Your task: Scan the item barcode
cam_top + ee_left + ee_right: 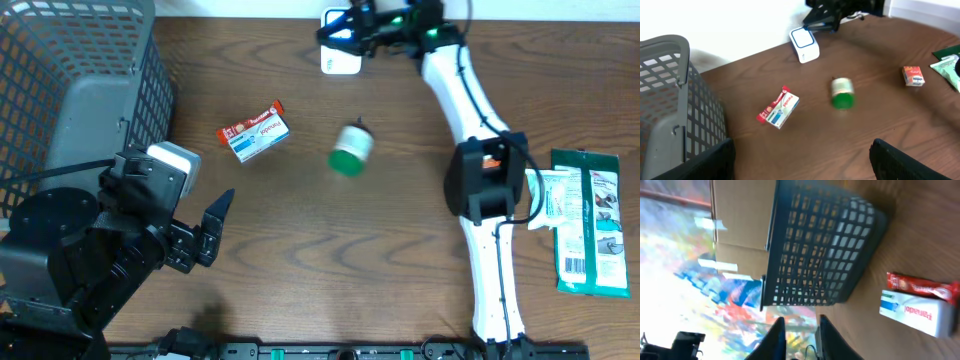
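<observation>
While hovering by scanner (340,55) at the far edge of table (300,260), aim right gripper (345,30), jaws nearly together, grip impossible to tell, toward basket at left. Hold left gripper (205,235), jaws wide and empty, at left side of table.

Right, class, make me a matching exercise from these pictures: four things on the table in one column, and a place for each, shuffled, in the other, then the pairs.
Things:
1. basket
2. green-capped bottle
3. white scanner
4. green packets

Places:
A. far edge, under the right gripper
B. right side of the table
C. left side
D. lying near the middle

Pairs: 1-C, 2-D, 3-A, 4-B
</observation>
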Available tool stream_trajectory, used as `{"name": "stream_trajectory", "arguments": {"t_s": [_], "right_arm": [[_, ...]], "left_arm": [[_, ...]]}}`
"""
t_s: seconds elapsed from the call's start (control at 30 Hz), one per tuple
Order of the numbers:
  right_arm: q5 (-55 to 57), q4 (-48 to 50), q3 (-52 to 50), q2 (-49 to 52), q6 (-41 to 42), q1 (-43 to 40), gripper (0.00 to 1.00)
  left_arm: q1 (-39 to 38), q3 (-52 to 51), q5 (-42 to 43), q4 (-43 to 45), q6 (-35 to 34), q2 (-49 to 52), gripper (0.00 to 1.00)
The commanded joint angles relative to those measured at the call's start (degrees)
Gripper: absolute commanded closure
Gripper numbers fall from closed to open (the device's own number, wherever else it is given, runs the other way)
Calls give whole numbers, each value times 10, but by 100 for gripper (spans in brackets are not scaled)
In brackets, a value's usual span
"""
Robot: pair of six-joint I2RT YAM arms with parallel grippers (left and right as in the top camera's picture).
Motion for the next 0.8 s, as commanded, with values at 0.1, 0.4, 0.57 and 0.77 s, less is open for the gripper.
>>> {"name": "stream_trajectory", "arguments": {"t_s": [0.1,0.4,0.57,0.77], "right_arm": [[-27,-103,8,-1,-207,1,1],[475,-469,19,-31,-491,49,1],[560,-493,20,-125,-513,65,1],[752,-653,20,-248,-529,125,1]], "left_arm": [[1,3,-5,0,-3,0,14],[1,3,-5,0,-3,0,14],[1,3,-5,0,-3,0,14],[1,3,-5,0,-3,0,14]]}}
